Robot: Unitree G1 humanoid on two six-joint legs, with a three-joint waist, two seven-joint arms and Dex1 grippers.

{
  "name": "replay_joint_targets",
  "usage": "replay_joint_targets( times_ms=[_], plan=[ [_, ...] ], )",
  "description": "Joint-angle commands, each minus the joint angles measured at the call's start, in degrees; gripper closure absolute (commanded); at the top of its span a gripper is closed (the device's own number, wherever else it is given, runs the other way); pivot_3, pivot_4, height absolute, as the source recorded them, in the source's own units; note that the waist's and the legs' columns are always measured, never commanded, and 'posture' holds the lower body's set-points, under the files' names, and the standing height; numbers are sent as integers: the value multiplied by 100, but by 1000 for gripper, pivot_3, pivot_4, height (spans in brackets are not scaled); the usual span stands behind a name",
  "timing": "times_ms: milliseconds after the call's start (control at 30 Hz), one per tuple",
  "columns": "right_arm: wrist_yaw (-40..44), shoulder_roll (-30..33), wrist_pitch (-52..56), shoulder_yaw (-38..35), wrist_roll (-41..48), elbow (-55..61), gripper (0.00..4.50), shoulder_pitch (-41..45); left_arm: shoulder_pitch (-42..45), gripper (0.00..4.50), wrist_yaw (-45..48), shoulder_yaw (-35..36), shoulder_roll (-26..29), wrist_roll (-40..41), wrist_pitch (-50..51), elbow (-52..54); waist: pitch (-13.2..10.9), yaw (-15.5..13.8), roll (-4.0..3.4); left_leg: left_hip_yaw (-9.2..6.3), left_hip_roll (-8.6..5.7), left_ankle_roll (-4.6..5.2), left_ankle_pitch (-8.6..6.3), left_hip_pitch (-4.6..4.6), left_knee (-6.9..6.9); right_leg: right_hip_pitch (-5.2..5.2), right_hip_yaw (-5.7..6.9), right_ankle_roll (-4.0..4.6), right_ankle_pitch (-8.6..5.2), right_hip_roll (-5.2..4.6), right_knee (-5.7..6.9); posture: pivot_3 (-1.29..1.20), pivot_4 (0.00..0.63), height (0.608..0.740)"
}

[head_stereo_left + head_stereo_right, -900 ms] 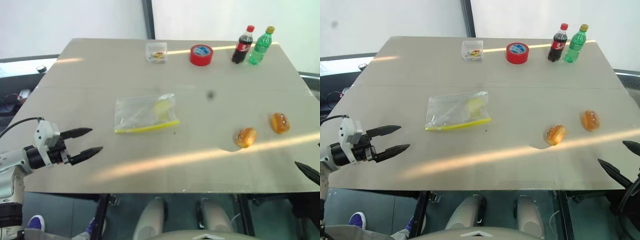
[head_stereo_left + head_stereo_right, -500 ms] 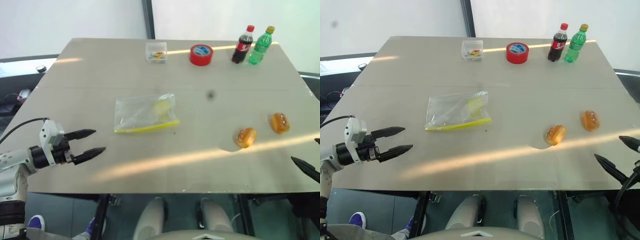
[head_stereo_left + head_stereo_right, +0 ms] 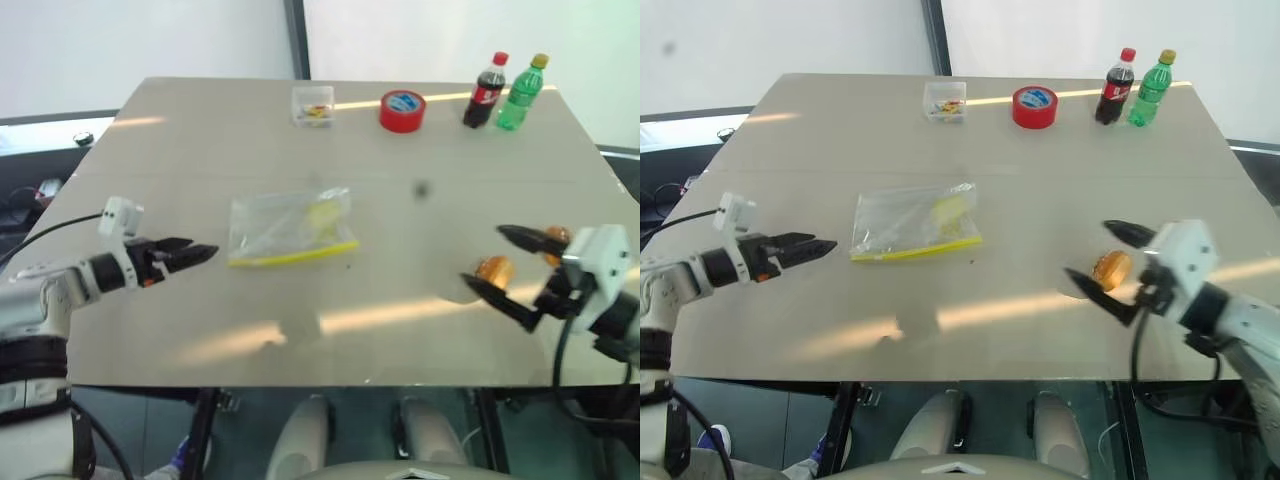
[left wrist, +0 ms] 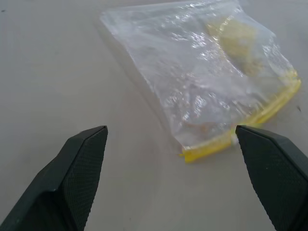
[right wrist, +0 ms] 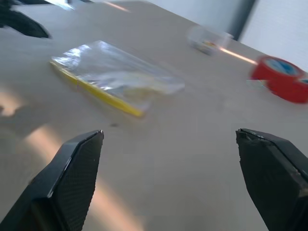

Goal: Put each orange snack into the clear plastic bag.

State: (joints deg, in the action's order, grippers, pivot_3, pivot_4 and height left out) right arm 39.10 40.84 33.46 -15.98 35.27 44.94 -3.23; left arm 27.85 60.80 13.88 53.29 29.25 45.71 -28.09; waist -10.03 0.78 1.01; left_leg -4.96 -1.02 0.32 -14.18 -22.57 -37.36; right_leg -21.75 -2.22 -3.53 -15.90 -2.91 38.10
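**Both end effectors spread wide over the desk, snacks and bag untouched**

The clear plastic bag (image 3: pixel 291 229) lies flat on the beige desk (image 3: pixel 200 150), toward the left of its middle, with its yellow seal strip (image 3: pixel 293 256) along the edge that faces the near side of the desk. A pale yellowish patch shows through the film near the bag's right end.

The left end effector (image 3: pixel 196 252) hovers above the desk near the left edge, just beside the bag's left end and apart from it. Its two black fingers stand apart with nothing between them; in the left wrist view the fingertips (image 4: pixel 86 144) frame the bag's sealed corner.

One orange snack (image 3: pixel 1111 267) sits on the desk toward the near right corner. The right end effector (image 3: pixel 1098 257) hangs well above the desk, its fingers spread wide and not closed on anything. Neither finger touches the snack. The second orange snack (image 3: pixel 556 238) lies a little further toward the right edge, partly hidden behind the same end effector.

Along the far edge stand a small clear box (image 3: pixel 313 105) of colourful bits, a red tape roll (image 3: pixel 403 110), a dark cola bottle (image 3: pixel 486 90) with a red cap and a green bottle (image 3: pixel 522 93) with a yellow cap, the two bottles just beside each other near the far right corner.
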Motion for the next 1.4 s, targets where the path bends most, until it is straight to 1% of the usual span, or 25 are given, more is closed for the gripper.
replay_joint_targets(
  times_ms=[33,100,133,233,300,400,467,567,633,800,900,967,1067,1133,1233,1300,1400],
  plan=[
    [-182,-101,9,484,-34,119,0,308,910,9,149,-372,-188,-219,410,-1064,1,-16,1,-5,-14,0,0,-10,-1,-7,6,0,0,-4,0,0,150,740],
    [-177,-95,-19,589,-59,114,0,361,1400,9,370,-686,-350,-451,409,-1690,1,-26,6,-10,-32,0,1,-38,-5,-29,10,-1,-1,-15,1,0,150,740],
    [-183,-88,-27,607,-68,116,0,363,1588,9,466,-847,-408,-600,379,-1965,2,-24,7,-9,-39,-1,1,-43,-6,-33,9,-1,-1,-15,0,0,150,740],
    [-216,-44,-37,593,-115,185,0,303,2122,9,1143,-1362,-611,-985,340,-2682,2,-5,7,-8,-44,0,2,-39,-7,-32,10,-1,-1,-15,4,0,150,740],
    [-244,21,-12,565,-157,258,0,234,2472,9,1480,-1545,-783,-1180,348,-3152,3,-7,7,-3,-45,0,1,-33,-7,-30,8,-2,-1,-15,16,0,150,740],
    [-362,39,56,476,-119,394,0,73,2900,9,2146,-1704,-1045,-1348,622,-3734,3,-5,7,3,-47,1,2,-30,-16,-29,11,-3,-2,-13,37,0,150,740],
    [-425,51,78,420,-105,483,0,-36,2958,9,2505,-1797,-1154,-1482,571,-3906,3,12,7,5,-47,1,2,-27,-22,-29,10,-3,-3,-12,48,0,150,740],
    [-565,31,140,334,-69,631,0,-160,2771,9,2889,-1961,-1339,-1680,410,-4014,4,39,5,-1,-44,1,2,-22,-25,-30,0,-3,-3,-12,57,0,150,740],
    [-635,23,164,305,-60,719,0,-238,2652,9,2970,-1818,-1476,-1602,488,-4052,6,36,5,0,-43,1,2,-19,-25,-31,-6,-3,-3,-12,61,0,150,740],
    [-753,71,219,317,-97,828,0,-297,2312,9,2983,-1559,-1710,-1431,801,-3839,18,24,0,-1,-38,1,1,-17,-34,-30,-8,-4,-4,-15,69,0,150,740],
    [-777,88,205,345,-139,828,0,-307,2184,9,2692,-1308,-1802,-1270,1120,-3618,35,17,-9,-2,-37,2,1,-16,-40,-27,-8,-6,-5,-19,71,0,150,740],
    [-798,86,203,378,-167,829,0,-300,2072,9,2627,-1207,-1780,-1139,1440,-3336,39,18,-11,-3,-37,2,1,-16,-43,-25,-7,-7,-6,-19,72,0,150,740],
    [-836,59,180,410,-202,822,0,-297,1651,9,2574,-1144,-1565,-988,1846,-2870,42,36,-15,-4,-36,2,1,-15,-44,-25,-8,-7,-6,-19,74,0,150,740],
    [-853,36,161,445,-228,783,0,-286,1437,9,2495,-1154,-1543,-869,2114,-2486,50,89,-22,-2,-34,2,1,-14,-44,-25,-10,-7,-6,-18,74,0,150,740],
    [-861,13,125,492,-279,736,0,-264,1310,9,2139,-1015,-1689,-540,2669,-1793,58,114,-31,0,-30,2,1,-13,-44,-25,-14,-7,-6,-20,74,0,150,740],
    [-867,-23,101,521,-297,711,0,-249,1302,9,1841,-882,-1841,-409,2894,-1523,60,111,-30,0,-30,2,1,-13,-44,-25,-14,-7,-6,-21,75,0,150,740],
    [-862,-46,81,586,-370,687,0,-231,1260,9,977,-507,-2282,-219,3454,-950,62,27,-31,-5,-31,2,1,-14,-51,-22,-9,-8,-6,-21,76,0,150,740]
  ],
)
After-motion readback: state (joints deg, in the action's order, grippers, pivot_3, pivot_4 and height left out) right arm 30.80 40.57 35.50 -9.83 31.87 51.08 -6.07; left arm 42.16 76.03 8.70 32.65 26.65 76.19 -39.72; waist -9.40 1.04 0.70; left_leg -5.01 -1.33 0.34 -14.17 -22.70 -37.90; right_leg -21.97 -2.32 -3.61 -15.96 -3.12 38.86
